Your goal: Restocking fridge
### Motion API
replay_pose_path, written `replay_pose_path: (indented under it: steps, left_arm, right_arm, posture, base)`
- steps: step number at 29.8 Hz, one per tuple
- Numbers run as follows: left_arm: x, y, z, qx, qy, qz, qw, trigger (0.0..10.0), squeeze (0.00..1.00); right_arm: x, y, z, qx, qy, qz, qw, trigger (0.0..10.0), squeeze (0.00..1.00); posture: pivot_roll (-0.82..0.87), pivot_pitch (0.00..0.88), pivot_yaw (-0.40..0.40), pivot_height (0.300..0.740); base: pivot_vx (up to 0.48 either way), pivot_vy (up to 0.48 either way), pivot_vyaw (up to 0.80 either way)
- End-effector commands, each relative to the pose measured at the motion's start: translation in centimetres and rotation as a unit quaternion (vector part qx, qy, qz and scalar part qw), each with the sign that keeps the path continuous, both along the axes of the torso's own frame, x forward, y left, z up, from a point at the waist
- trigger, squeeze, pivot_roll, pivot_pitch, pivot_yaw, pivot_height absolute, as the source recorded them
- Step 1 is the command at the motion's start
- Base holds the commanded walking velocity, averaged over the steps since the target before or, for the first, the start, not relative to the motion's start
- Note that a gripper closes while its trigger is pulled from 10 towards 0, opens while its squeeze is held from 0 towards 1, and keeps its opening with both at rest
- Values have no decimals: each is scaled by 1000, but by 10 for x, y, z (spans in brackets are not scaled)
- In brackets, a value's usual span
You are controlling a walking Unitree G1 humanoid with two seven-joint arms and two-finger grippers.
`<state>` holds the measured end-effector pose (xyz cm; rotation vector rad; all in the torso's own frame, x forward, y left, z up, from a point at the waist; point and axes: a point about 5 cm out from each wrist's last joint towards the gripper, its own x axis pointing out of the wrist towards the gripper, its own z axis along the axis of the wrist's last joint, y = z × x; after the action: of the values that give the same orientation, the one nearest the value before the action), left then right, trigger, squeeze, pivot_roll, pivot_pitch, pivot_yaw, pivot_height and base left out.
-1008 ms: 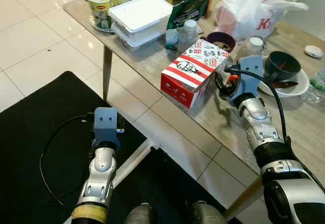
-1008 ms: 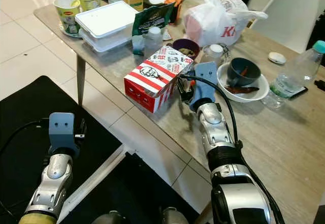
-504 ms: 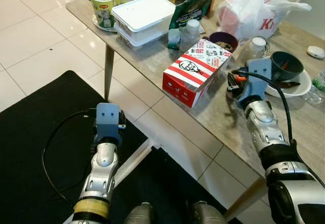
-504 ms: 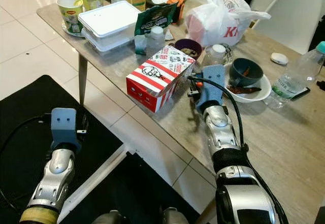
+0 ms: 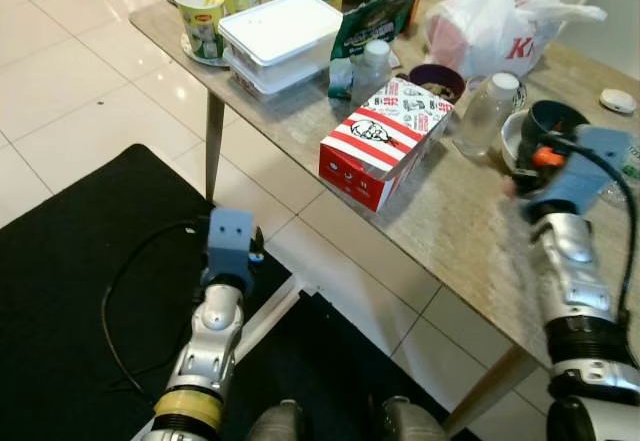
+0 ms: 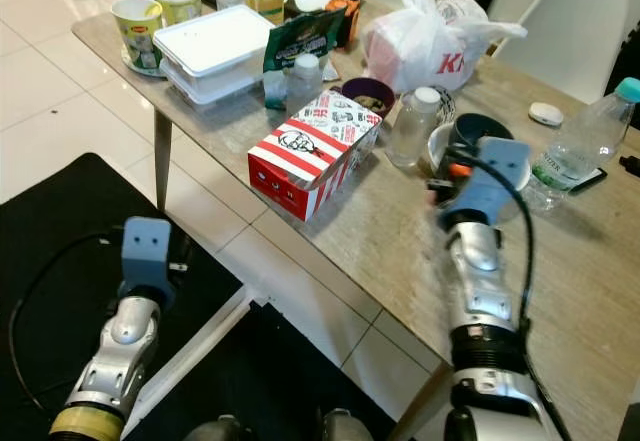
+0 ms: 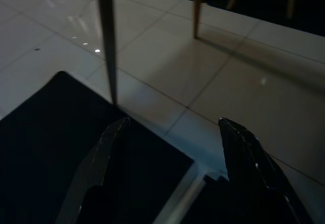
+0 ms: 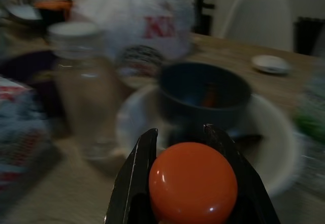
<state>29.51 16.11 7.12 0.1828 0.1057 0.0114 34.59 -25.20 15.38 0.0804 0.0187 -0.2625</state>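
Right tool (image 8: 190, 183) gripping an orange ball (image 8: 193, 183) above the tabletop (image 5: 460, 211), facing the dark bowl (image 8: 205, 94); left tool (image 7: 170, 173) hanging open near the floor.

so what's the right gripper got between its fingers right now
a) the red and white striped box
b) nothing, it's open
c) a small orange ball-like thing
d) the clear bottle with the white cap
c: in the right wrist view the right gripper has its black fingers closed around a round orange object, in front of the dark cup in the white bowl.
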Motion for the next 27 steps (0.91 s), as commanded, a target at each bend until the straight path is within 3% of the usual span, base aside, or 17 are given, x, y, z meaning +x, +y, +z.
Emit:
replay_pose_path:
  steps: [1,2,6,9,13,14,15,16,19,20,27]
  left_arm:
    - [-4,-7,-9,0,21,-13,1000,10000,0]
    - [-4,-11,-10,-1,23,-19,1000,10000,0]
    - [-3,-12,-10,-1,23,-21,1000,10000,0]
    - [-3,-12,-11,-2,24,-20,1000,10000,0]
    - [-4,-11,-11,-1,24,-18,1000,10000,0]
    - [-5,-10,-11,0,25,-18,1000,10000,0]
    - [-5,-10,-11,0,25,-18,1000,10000,0]
    - [-5,-10,-11,1,25,-17,1000,10000,0]
    - [-5,-9,-11,1,25,-16,1000,10000,0]
    - [-5,-9,-11,1,24,-15,1000,10000,0]
    - [-6,-10,-12,1,25,-16,1000,10000,0]
  right_arm:
    - [-4,-5,-3,-3,25,9,1000,10000,0]
    - [-7,2,-10,-9,62,68,996,10000,0]
    - [-12,17,-21,0,86,125,988,10000,0]
    - [-17,30,-32,37,92,134,986,10000,0]
    - [-20,40,-37,44,96,139,985,10000,0]
    - [-21,41,-37,38,95,145,984,10000,733]
    - [-21,41,-37,38,95,145,984,10000,733]
    - [-22,42,-35,38,90,152,983,10000,1000]
    - [-23,38,-27,26,81,161,983,10000,961]
    - [-23,32,-21,14,77,164,983,10000,0]
    - [-27,16,-8,-25,85,177,980,10000,0]
  posture:
    - [-14,108,-35,740]
    - [-17,107,-38,740]
    - [-18,108,-43,740]
    - [-13,111,-45,740]
    - [-8,117,-46,740]
    - [-7,120,-46,740]
    - [-7,120,-46,740]
    - [-6,122,-45,740]
    - [-7,123,-47,740]
    - [-8,123,-48,740]
    - [-10,127,-52,740]
  base:
    - [0,0,0]
    - [0,0,0]
    - [0,0,0]
    - [0,0,0]
    - [0,0,0]
    - [0,0,0]
    - [0,0,0]
    - [0,0,0]
    - [0,0,0]
    - [0,0,0]
    - [0,0,0]
